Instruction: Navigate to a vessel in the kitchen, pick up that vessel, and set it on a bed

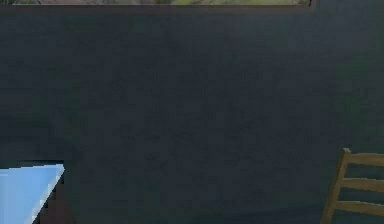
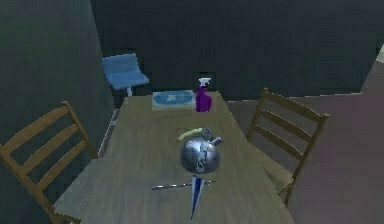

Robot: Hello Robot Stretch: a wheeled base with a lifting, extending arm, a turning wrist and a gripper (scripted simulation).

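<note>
Standing side-on to the tabletop point(image 2: 140, 150), probably because the arm is reaching out only sideways. Noticing a shiny round metal vessel point(image 2: 200, 156) sitting upright around the middle of the tabletop, a little toward its near end, and judging it to be the thing to pick up. Seeing a small yellow thing point(image 2: 188, 132) just beyond it toward the tabletop's far end, and a thin blue stick point(image 2: 197, 197) with a grey utensil point(image 2: 170, 186) lying at the tabletop's near end. Finding a purple spray bottle point(image 2: 204, 97) and a flat blue thing point(image 2: 172, 99) at the tabletop's far end, well apart from the vessel and so hardly disturbing a grasp. Counting one wooden chair point(image 2: 45, 150) at each long side of the tabletop, the other point(image 2: 288, 130) likely limiting how near the base can come, and a blue chair point(image 2: 125, 72) beyond the far end. Facing a dark wall point(image 1: 190, 100) ahead. Not being able to tell the state of the hand. Judging the approach nearly finished and the pick-up not yet done.
</note>
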